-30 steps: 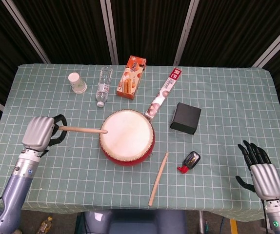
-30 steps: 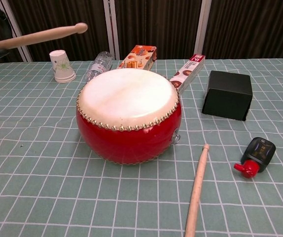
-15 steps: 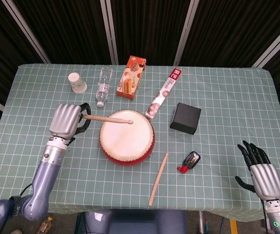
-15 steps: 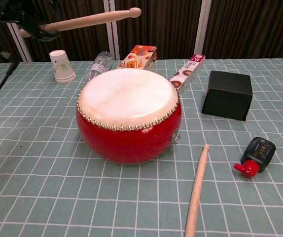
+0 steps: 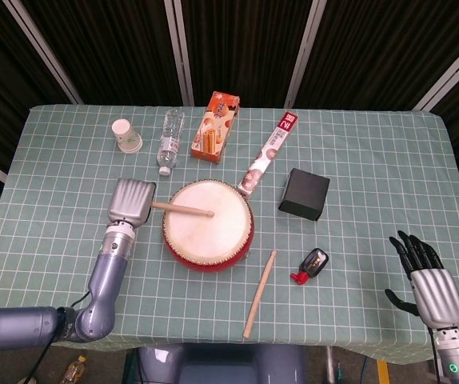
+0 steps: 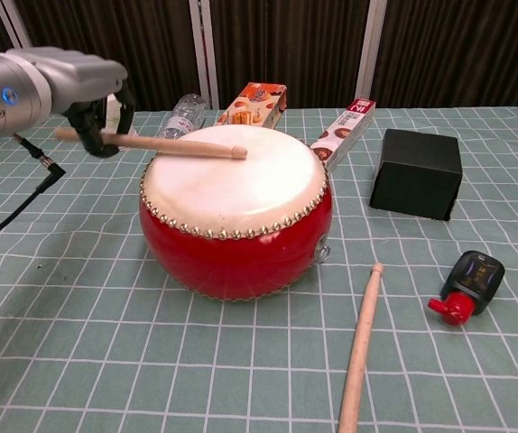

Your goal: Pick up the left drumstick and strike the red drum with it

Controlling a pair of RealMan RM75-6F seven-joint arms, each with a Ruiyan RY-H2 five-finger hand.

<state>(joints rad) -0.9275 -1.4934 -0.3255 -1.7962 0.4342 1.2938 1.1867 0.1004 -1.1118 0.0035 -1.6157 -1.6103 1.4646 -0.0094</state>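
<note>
Left hand (image 5: 130, 201) lower now, drumstick (image 5: 183, 210) down onto red drum (image 5: 208, 225)

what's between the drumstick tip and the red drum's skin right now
Nothing visible. The left robot hand holds the drumstick, and its tip lies over the white skin of the red drum, at or just above it. Contact cannot be told.

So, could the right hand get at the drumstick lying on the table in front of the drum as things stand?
Probably yes. The right hand is open and holds nothing, and the spare drumstick lies free on the cloth. Only the small red and black item sits between them, off to one side.
</note>
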